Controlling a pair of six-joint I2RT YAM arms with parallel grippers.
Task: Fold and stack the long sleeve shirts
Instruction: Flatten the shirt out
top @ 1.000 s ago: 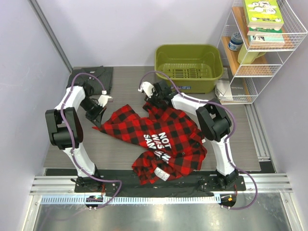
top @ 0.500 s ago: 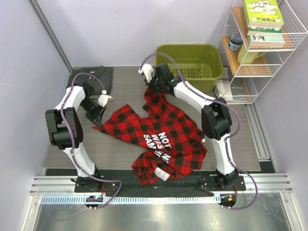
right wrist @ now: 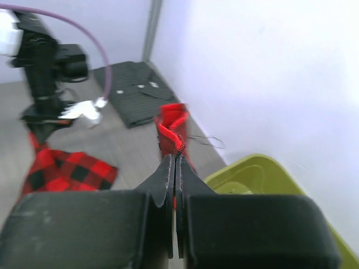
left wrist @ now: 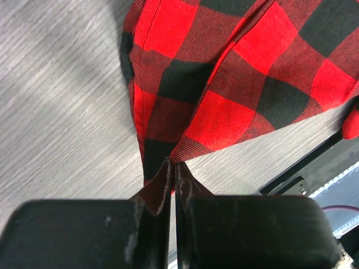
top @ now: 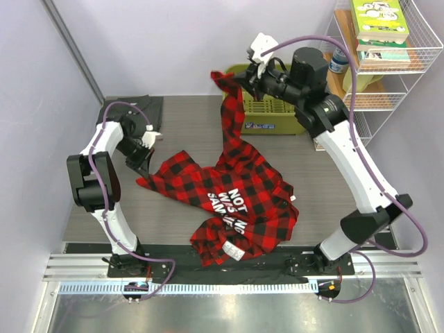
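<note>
Well to the left of the olive tub (top: 277, 122), the grey shirt (top: 137, 108) is being left lying flat on the counter (top: 182, 128), touched by neither arm. Nearer than it, and also left of the tub, the left end effector (left wrist: 171, 168) is being kept closed low over the counter, a hem corner of the plaid shirt (top: 239, 198) being pinched between its jaws. The bulk of that shirt is lying crumpled on the near side of the tub, white lettering facing up.

From the heap, one strip of plaid is being drawn upward toward the tub's left rim. There its tip is being gripped by the closed right end effector (right wrist: 175, 159), which is being held high above the counter.

The cloth's long axis is thus being set slantwise, from the low left grip up to the high right one beside the tub. The slack middle is lying on the counter, nearer than both. Spreading the shirt is judged to depend on those two grips being drawn apart along that line.
</note>
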